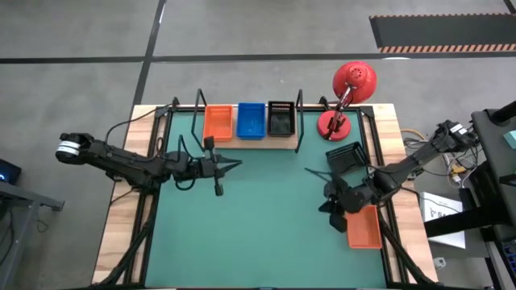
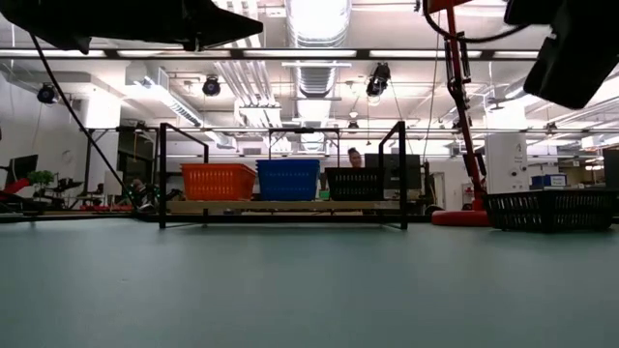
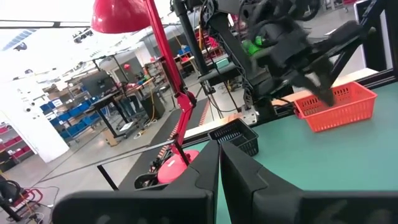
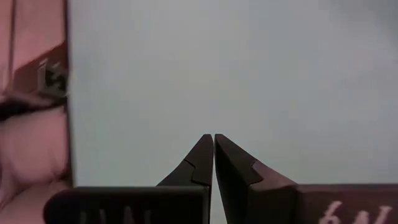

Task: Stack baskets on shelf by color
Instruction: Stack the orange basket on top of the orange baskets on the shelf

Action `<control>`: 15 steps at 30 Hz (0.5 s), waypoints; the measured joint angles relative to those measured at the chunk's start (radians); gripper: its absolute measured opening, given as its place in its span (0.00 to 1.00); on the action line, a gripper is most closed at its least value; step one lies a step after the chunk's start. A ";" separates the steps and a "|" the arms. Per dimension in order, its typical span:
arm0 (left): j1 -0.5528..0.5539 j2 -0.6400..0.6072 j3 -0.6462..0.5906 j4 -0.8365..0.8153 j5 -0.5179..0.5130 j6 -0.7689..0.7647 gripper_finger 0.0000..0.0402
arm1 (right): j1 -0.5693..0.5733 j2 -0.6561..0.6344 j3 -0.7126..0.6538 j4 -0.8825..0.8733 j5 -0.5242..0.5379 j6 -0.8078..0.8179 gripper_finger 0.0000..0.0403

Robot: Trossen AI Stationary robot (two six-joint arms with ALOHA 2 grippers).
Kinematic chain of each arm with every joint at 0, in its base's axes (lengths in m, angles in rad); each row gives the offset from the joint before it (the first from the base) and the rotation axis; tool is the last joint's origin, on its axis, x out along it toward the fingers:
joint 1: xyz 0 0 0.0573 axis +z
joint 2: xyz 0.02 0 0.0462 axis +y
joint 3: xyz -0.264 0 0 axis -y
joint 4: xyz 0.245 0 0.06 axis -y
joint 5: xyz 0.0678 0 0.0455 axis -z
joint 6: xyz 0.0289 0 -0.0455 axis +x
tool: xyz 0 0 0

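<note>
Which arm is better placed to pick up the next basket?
The right arm: its claw hangs beside the orange basket and black basket. The left claw waits near the shelf.

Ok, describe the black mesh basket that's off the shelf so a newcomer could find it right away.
Start at the red desk lamp at the green table mat's far right corner. Just in front of its round base sits the black plastic mesh basket. It stands alone on the mat, unlike the black one on the wooden shelf, and the nearer basket is orange.
</note>
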 joint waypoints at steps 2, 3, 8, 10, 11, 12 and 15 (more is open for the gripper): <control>0.000 0.000 0.000 0.002 0.000 0.001 0.00 | 0.027 0.046 0.049 -0.021 -0.015 0.001 0.02; 0.001 0.000 0.000 0.002 0.000 0.001 0.00 | 0.036 0.072 0.078 -0.043 -0.016 0.007 0.02; 0.001 -0.003 0.000 0.010 0.000 0.050 0.00 | 0.076 0.253 0.272 -0.345 -0.031 0.159 0.02; 0.001 -0.003 0.000 0.021 0.000 0.072 0.00 | 0.099 0.338 0.354 -0.475 -0.091 0.201 0.02; 0.001 -0.003 0.000 0.031 0.000 0.077 0.00 | 0.111 0.376 0.392 -0.536 -0.122 0.217 0.02; 0.001 -0.003 0.000 0.044 0.000 0.078 0.00 | 0.124 0.410 0.426 -0.590 -0.148 0.233 0.02; 0.001 -0.005 0.000 0.066 0.000 0.080 0.00 | 0.156 0.485 0.501 -0.717 -0.202 0.288 0.02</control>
